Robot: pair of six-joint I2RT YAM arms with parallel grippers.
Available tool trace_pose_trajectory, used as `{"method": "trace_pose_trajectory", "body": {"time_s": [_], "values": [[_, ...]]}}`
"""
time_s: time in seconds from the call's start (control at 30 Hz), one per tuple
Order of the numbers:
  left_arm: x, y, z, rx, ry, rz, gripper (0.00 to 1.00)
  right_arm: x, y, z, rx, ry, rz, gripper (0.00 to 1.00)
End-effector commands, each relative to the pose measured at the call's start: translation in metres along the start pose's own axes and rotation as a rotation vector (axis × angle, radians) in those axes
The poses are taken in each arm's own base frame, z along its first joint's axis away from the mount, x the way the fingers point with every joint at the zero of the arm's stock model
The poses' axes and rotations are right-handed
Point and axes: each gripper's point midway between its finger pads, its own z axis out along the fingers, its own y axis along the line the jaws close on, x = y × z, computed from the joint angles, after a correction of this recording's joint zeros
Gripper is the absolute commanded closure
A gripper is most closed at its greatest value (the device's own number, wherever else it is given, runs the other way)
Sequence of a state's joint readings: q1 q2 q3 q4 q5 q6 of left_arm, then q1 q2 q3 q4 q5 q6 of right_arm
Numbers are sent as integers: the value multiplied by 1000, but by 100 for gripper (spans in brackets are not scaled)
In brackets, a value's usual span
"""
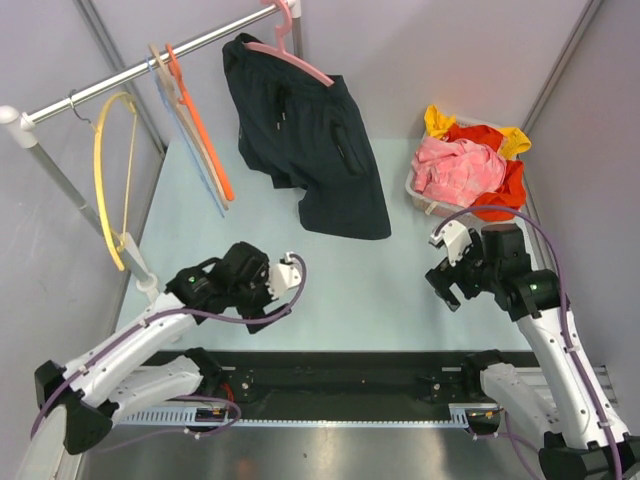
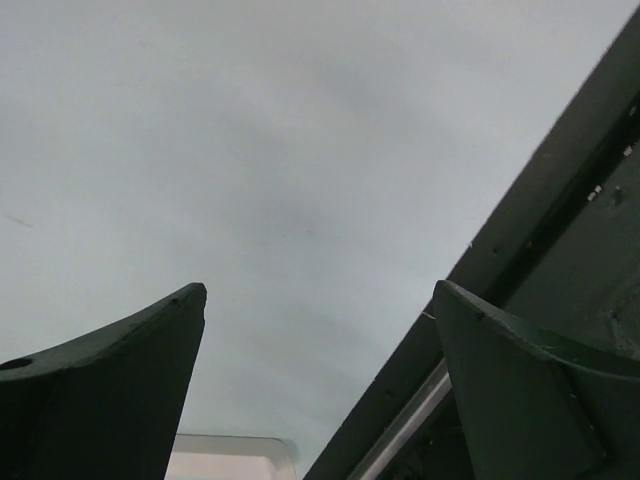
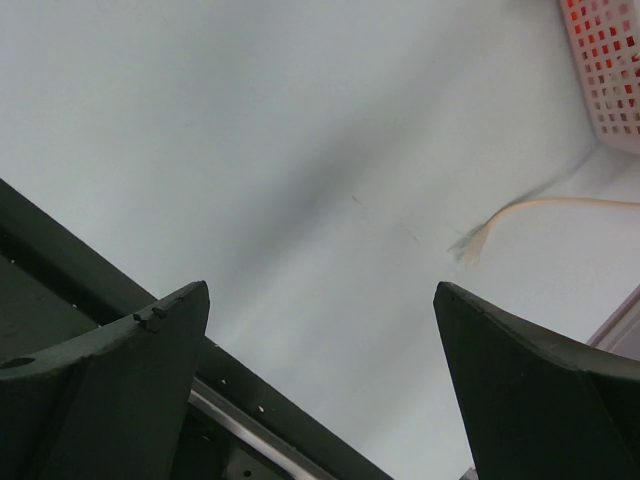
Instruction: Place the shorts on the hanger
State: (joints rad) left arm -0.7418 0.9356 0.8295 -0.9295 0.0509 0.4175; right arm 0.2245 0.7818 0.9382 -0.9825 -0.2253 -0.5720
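The black shorts (image 1: 310, 150) hang draped over the pale-pink hanger (image 1: 285, 50), whose hook sits at the right end of the metal rail (image 1: 130, 75) at the back. Both arms are low at the near side of the table, well short of the shorts. My left gripper (image 1: 262, 305) is open, and the left wrist view shows only bare tabletop between its fingers (image 2: 320, 300). My right gripper (image 1: 450, 288) is open too and holds nothing (image 3: 320, 300).
An orange hanger (image 1: 200, 130), a beige one (image 1: 175, 100) and a yellow one (image 1: 105, 180) hang on the rail's left part. A white basket (image 1: 425, 200) with pink and red-orange garments stands at the back right; its corner (image 3: 610, 70) and a pale string (image 3: 520, 210) show near the right gripper.
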Motion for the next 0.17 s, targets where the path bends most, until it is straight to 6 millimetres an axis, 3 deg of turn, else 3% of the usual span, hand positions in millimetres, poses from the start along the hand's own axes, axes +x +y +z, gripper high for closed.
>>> {"method": "trace_pose_trajectory", "body": {"time_s": [0.0, 0.13], "values": [[-13, 23, -16, -117, -111, -44, 0, -1, -11, 5, 37, -2, -30, 0], [-5, 25, -20, -146, -117, -38, 0, -5, -14, 10, 40, -7, -25, 0]]}}
